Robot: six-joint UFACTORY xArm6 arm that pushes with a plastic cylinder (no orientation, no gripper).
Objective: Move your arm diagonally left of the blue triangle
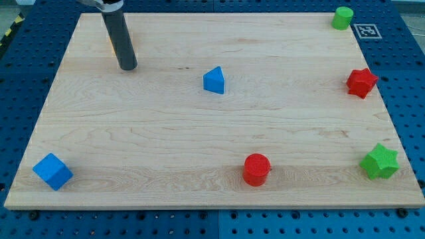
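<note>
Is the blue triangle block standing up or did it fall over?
Standing up. The blue triangle rests flat on the board, point upward. My tip is off to the view's left, not touching it.

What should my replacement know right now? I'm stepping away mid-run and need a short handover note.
My tip rests on the board, toward the view's top left, touching no block.
The blue triangle sits to the tip's right, a clear gap between them.
An orange block peeks out behind the rod.
Done: the tip already lies up-left of the triangle.
Left: perhaps close in nearer, diagonally.
</note>
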